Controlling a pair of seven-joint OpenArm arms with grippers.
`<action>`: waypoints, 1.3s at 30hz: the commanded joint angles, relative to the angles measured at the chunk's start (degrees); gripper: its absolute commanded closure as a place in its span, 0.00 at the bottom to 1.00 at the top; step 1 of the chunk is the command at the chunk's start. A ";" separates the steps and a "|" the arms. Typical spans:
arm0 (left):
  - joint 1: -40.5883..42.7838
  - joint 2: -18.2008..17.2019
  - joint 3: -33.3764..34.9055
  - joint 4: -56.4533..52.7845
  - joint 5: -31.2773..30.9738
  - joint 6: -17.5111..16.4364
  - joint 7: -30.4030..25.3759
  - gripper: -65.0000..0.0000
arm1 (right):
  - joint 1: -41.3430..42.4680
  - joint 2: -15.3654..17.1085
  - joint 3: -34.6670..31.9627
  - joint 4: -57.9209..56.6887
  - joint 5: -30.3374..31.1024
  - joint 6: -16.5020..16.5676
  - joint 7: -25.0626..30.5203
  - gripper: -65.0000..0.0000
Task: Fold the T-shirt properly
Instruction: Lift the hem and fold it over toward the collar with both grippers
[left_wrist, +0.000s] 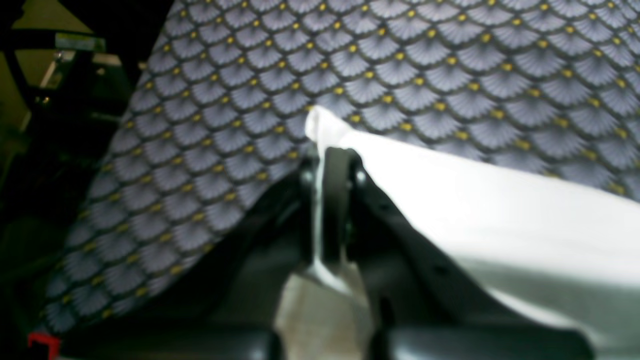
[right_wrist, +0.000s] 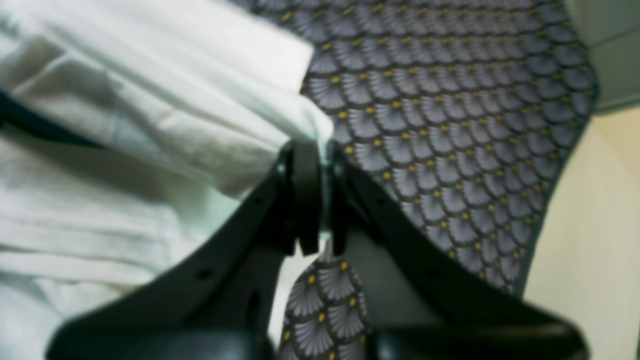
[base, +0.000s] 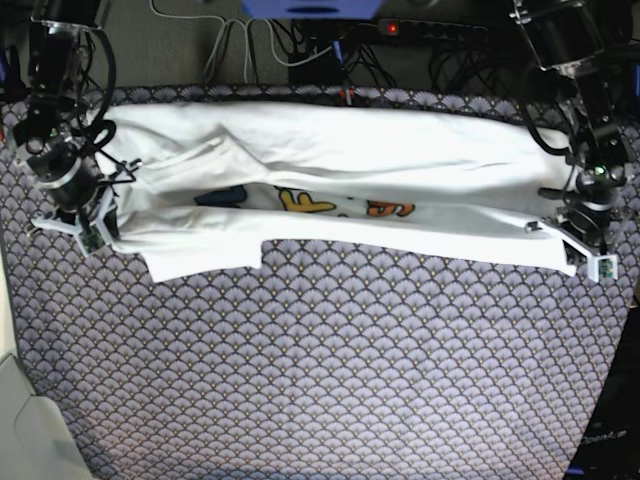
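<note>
- White cotton T-shirt (base: 400, 150): lies stretched sideways across the far half of the counter (base: 330, 370), on a grey fan-scale cloth with yellow dots. Long edges are turned in toward the middle, leaving a strip of blue, yellow and orange print showing between them. One sleeve flap sticks out toward the near side at the base view's left.
- Left end effector (left_wrist: 320, 150): jaws closed on a thin fold of the shirt's edge, at the base view's right end. A small tuft of white cloth pokes out past the tips.
- Right end effector (right_wrist: 320, 150): jaws closed on a bunched corner of the shirt, at the base view's left end, near the sleeve.
- Handling, by judgement: light, soft and limp. It will sag between the two grips and crease easily. It is not fragile and looks unlikely to slip from a firm pinch.
- Where to hold, by judgement: at corners or doubled hems, both ends together, kept taut so the cloth lands flat. A single layer pinched mid-panel would likely drag and wrinkle the fold.
</note>
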 joint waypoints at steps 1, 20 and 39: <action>0.15 -0.99 -0.24 2.51 -0.25 0.01 -1.51 0.99 | 0.60 -0.20 2.07 1.29 0.21 -0.45 0.83 1.00; 9.03 -0.11 -3.23 7.96 -0.25 0.01 -1.77 0.99 | -7.05 -2.48 9.63 1.81 0.21 -0.45 -2.59 1.00; 9.65 -1.86 -3.14 -2.68 -0.25 0.01 -2.21 0.99 | -11.18 -3.63 9.20 1.81 0.30 -0.45 -2.95 1.00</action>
